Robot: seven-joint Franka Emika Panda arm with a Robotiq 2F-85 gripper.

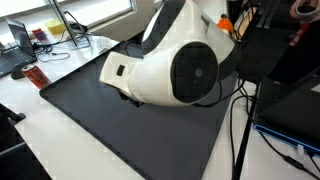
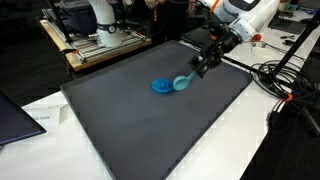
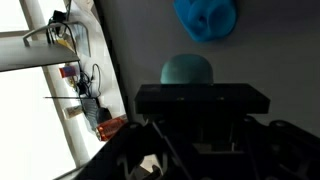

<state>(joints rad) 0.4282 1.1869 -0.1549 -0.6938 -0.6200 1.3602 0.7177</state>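
In an exterior view my gripper (image 2: 200, 68) hangs low over the far part of a dark mat (image 2: 150, 130), its tip right beside a small teal cup-like object (image 2: 181, 82). A bright blue flat object (image 2: 160, 87) lies on the mat close to the teal one. In the wrist view the teal object (image 3: 187, 70) sits just beyond the gripper's dark body (image 3: 200, 100), with the blue object (image 3: 205, 18) farther on. The fingers are in shadow, so I cannot tell how far open they are, but they are most likely closed on the teal object. The arm's white body (image 1: 175, 65) blocks them in an exterior view.
The mat (image 1: 100, 110) lies on a white table. A laptop (image 2: 10, 115) sits at one table edge, and a wooden cart with equipment (image 2: 95, 35) stands behind. Cables (image 2: 280, 80) and a stand lie beside the mat. A red object (image 1: 35, 77) lies near a mat corner.
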